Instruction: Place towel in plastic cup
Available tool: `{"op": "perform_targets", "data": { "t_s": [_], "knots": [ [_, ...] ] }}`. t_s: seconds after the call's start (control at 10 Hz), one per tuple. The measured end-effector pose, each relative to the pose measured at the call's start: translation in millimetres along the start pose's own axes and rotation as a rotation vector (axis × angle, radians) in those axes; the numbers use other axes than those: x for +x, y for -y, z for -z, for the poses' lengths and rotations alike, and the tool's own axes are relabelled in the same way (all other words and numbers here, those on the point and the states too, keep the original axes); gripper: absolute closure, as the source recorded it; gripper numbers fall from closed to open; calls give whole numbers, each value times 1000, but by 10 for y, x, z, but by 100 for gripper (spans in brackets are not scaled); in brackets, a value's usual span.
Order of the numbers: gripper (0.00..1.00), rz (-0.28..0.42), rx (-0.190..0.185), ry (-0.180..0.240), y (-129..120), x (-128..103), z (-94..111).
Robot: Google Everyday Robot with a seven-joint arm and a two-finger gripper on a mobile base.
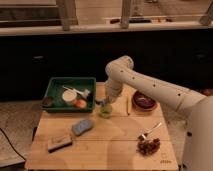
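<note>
1. The small soft grey-blue towel cannot be picked out as a separate thing. A pale grey fleck sits at the tip of the gripper, right over the cup's mouth, but whether that is cloth cannot be told.
2. The small translucent yellow-green plastic cup (105,112) stands upright on the tabletop, just right of the tray's front right corner.
3. The gripper (104,103) hangs directly above the cup, close to its rim. Its jaws are clenched together, and whether anything is pinched between them cannot be made out.
4. The smooth white, rounded robot arm (150,86) comes in from the lower right, bends at a bulbous elbow and drops down to the gripper.
5. The green rectangular plastic tray (57,82) lies to the left of the cup. In it are a white round container (70,95), a small orange-red rounded item (80,103) and a dark item (47,101).
6. The dark red glossy bowl (144,101) sits to the right of the cup, with a thin yellow stick (127,105) lying between them.
7. Nearer the front lies a bright blue oblong rounded pad (82,126), and left of it a flat tan block (59,142).
8. At the front right, a metal spoon (150,131) lies beside a knobbly reddish-brown cluster (149,146).
9. Everything rests on a pale wooden slatted table (115,150).
</note>
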Motion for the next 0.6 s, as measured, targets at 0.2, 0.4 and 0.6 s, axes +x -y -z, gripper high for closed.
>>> {"op": "perform_targets", "data": {
  "t_s": [0.2,0.4,0.6],
  "knots": [
    [100,34,-19,-5,10,-39,-39],
    [100,57,-39,-5,-22,-52,-69],
    [100,79,-50,3,-40,-85,-86]
  ]
}}
